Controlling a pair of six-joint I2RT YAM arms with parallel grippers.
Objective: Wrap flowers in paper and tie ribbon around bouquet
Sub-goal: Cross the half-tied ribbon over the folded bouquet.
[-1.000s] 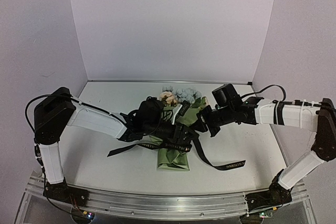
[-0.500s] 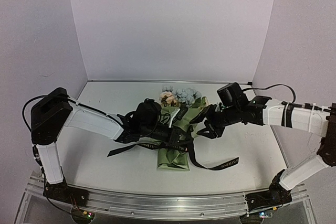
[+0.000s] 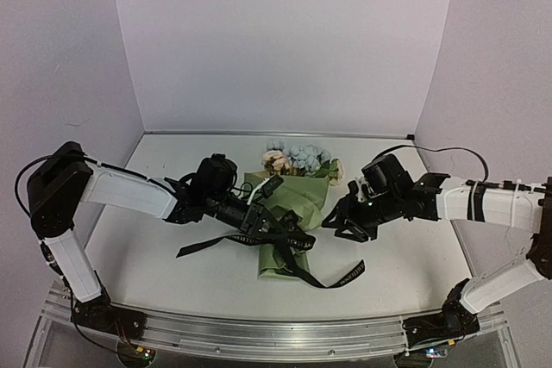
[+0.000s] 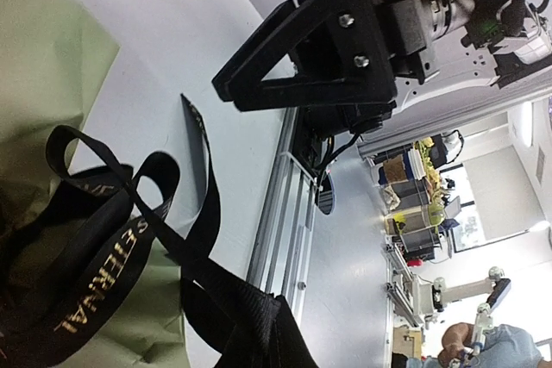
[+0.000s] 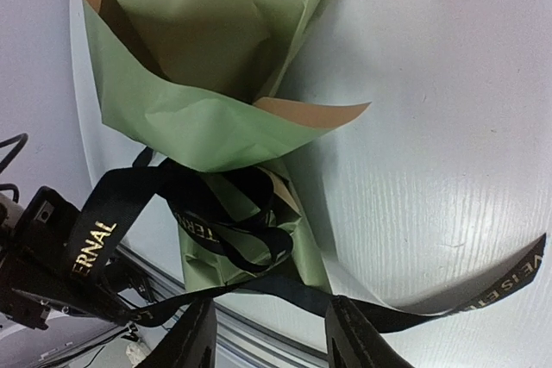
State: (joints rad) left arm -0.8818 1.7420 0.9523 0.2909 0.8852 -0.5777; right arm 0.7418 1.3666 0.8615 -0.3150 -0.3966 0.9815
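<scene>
The bouquet lies mid-table: cream and pale blue flowers (image 3: 295, 159) stick out of the far end of a cone of olive-green paper (image 3: 291, 202) (image 5: 207, 40). The black ribbon (image 3: 278, 235) (image 5: 95, 243) (image 4: 103, 273) is looped loosely round the cone's narrow part. One end trails left, the other (image 3: 345, 277) front right. My left gripper (image 3: 259, 215) (image 4: 259, 329) is shut on a ribbon strand left of the cone. My right gripper (image 3: 341, 217) (image 5: 276, 342) hovers right of the cone, open. The ribbon runs across beyond its fingers (image 5: 358, 333), not pinched.
The table's front edge carries an aluminium rail (image 3: 276, 333). White walls (image 3: 285, 40) close in the back and both sides. The paper's tan reverse (image 5: 310, 114) shows at a folded corner.
My left gripper shut on the ribbon and drew back to the left. My right gripper let go of the ribbon, opened and pulled away to the right. The ribbon's right end slid toward the bouquet.
</scene>
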